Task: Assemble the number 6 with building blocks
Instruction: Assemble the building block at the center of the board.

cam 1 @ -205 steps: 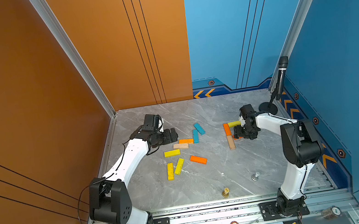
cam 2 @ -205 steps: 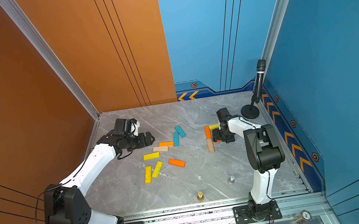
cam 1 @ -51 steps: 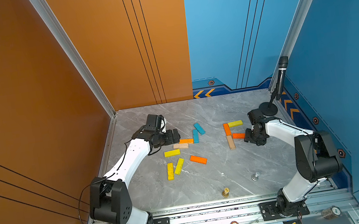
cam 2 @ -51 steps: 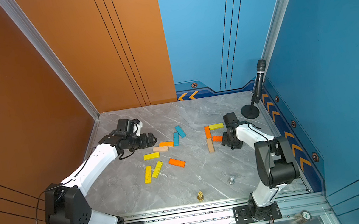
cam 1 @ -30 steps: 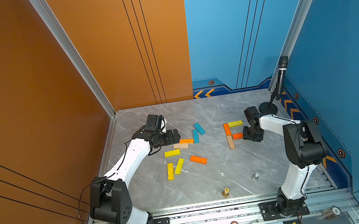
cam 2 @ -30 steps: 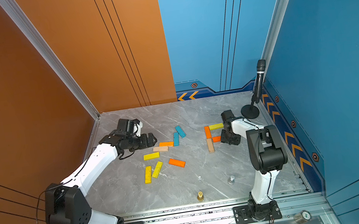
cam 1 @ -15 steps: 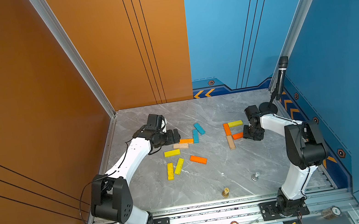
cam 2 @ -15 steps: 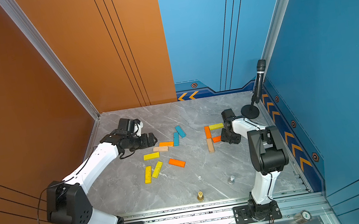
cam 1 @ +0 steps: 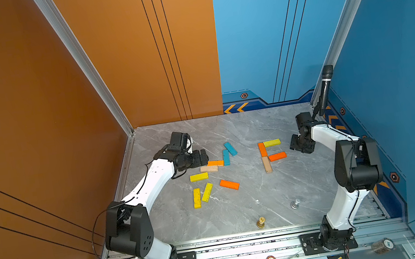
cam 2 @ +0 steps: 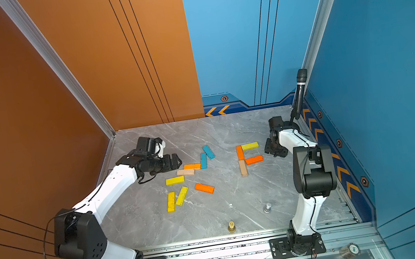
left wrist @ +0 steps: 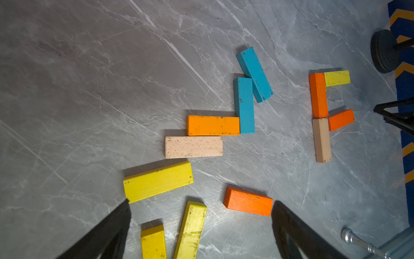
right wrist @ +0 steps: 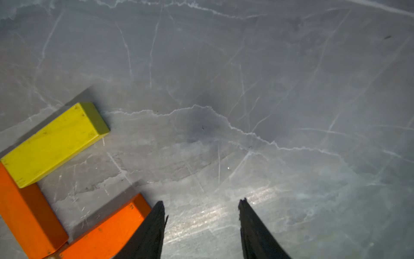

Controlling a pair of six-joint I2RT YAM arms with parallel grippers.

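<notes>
Easing apart since a moment ago, the right gripper [right wrist: 201, 201] stands empty, the number 6's [cam 1: 262, 149] orange block [right wrist: 107, 231] just beside one finger, while the left gripper [left wrist: 201, 203] gapes wide above loose building blocks [left wrist: 156, 181].

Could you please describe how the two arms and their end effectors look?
The left arm and right arm have white rounded shells and black joint housings. A thin black cable loops by the left one's base. The left end effector and right end effector are black, with two tapered fingers.
</notes>
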